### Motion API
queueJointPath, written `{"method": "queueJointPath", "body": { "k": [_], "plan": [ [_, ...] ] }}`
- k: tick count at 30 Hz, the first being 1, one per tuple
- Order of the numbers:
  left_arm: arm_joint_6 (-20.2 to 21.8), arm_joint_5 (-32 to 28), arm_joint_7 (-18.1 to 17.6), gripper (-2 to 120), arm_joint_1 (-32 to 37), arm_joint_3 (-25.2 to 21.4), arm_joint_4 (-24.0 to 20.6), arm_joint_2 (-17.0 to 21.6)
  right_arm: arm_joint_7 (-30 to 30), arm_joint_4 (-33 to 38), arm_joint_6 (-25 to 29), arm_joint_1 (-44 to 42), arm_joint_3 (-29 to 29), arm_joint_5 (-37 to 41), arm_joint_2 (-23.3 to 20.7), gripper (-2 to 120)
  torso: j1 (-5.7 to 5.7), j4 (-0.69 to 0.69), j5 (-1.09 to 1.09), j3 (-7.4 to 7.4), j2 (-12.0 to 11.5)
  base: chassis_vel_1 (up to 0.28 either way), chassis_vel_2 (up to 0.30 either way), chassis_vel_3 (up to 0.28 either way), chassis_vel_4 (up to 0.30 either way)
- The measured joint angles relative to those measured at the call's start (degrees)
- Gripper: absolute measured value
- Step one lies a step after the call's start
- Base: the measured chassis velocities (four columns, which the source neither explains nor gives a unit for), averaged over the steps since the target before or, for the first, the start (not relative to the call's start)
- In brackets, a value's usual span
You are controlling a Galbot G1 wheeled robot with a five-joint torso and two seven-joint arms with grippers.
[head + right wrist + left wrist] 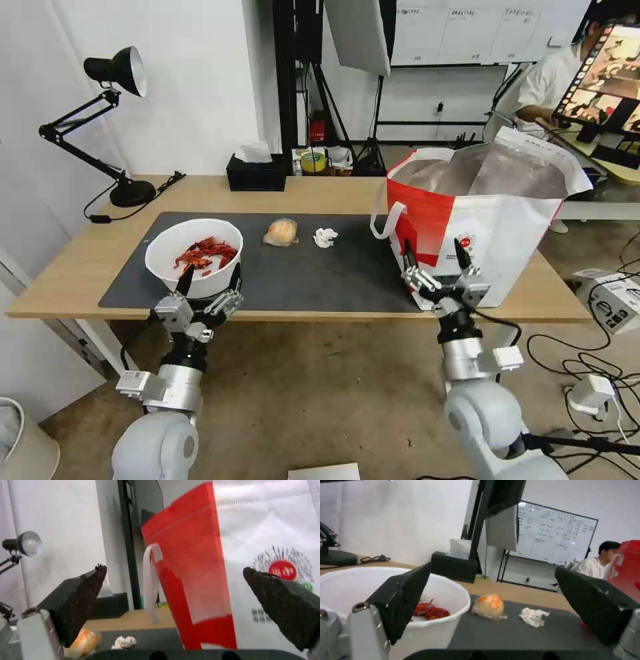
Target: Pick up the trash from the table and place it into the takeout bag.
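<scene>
Before the table (320,193), left gripper (209,279) and right gripper (434,255) — spread wide, empty.

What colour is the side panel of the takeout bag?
Red, on the takeout bag; the right wrist view shows it best.

No writing here can be read. The takeout bag (266,542) bears a small round red logo (282,570) with white marks inside and a ring of fine dark strokes around it, and a short block of dark print (261,615) lower on the same white face, none of it legible. The whiteboard (553,536) behind carries rows of handwriting, too small to make out
</scene>
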Motion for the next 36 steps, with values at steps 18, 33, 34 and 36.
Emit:
{"method": "queueJointPath", "body": {
  "k": [18,33,34,36],
  "plan": [
    [-3.0,0.9,0.6,100,1.5,-1.1,3.3,-0.8,-1.3,-3.4,6.1,-3.6,-1.8,-1.3,1.0,100,0.01,0.0,0.0,0.0,0.0,0.0,0.0,0.0,0.0],
    [-3.6,0.9,0.7,100,1.6,-1.4,3.5,-0.8,-1.3,-3.7,5.1,-2.6,-4.5,-1.7,1.2,100,0.01,0.0,0.0,0.0,0.0,0.0,0.0,0.0,0.0],
    [-3.6,0.9,0.7,100,1.6,-1.4,3.5,-0.8,-1.2,-3.8,4.7,-2.2,-4.9,-1.8,1.2,100,0.01,0.0,0.01,0.0,0.0,0.0,0.0,0.0,0.0],
    [-3.6,0.9,0.7,100,1.5,-1.3,3.5,-0.8,-1.2,-3.8,4.1,-1.8,-5.4,-1.8,1.1,100,0.01,0.0,0.01,0.0,0.0,0.0,0.0,0.0,0.0]
  ]
}}
